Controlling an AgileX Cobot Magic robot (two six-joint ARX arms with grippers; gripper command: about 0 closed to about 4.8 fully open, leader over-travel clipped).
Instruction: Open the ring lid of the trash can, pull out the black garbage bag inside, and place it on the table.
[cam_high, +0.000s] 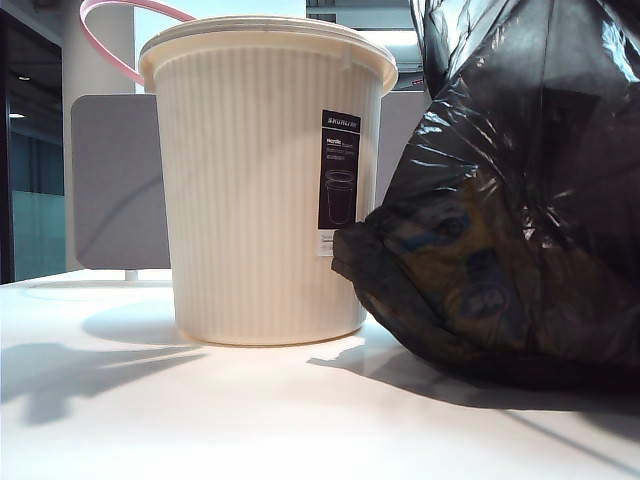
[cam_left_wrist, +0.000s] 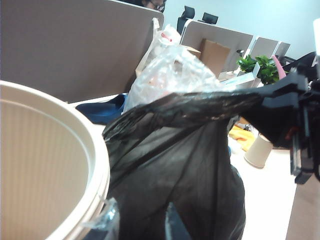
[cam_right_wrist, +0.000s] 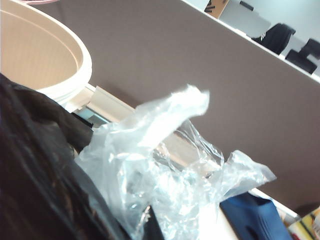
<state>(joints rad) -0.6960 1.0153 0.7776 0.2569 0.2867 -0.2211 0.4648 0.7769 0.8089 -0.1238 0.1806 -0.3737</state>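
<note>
Black garbage bag: glossy, crinkled black plastic, bulky, nearly as tall as the can; faint blue and yellow print shows through its lower skin. It sits on the table just right of the trash can in the exterior view, its lower bulge touching or almost touching the can's wall. Its neck is drawn out taut and sideways into a black gripper, the right gripper, pressed together on the bag's twisted top.

Trash can: cream-white, finely ribbed, upright on the table, dark label with white print facing the camera. Interior bare (seen from the left wrist view).

Ring lid: thin salmon-pink hoop, tilted up behind the can's rim at the left; what holds it is out of sight.

Left gripper: only its fingertips seen, in the left wrist view; its jaws are partly open.

Also present: crumpled clear plastic, a dark blue item, paper cup, brownish-grey partition panel.
</note>
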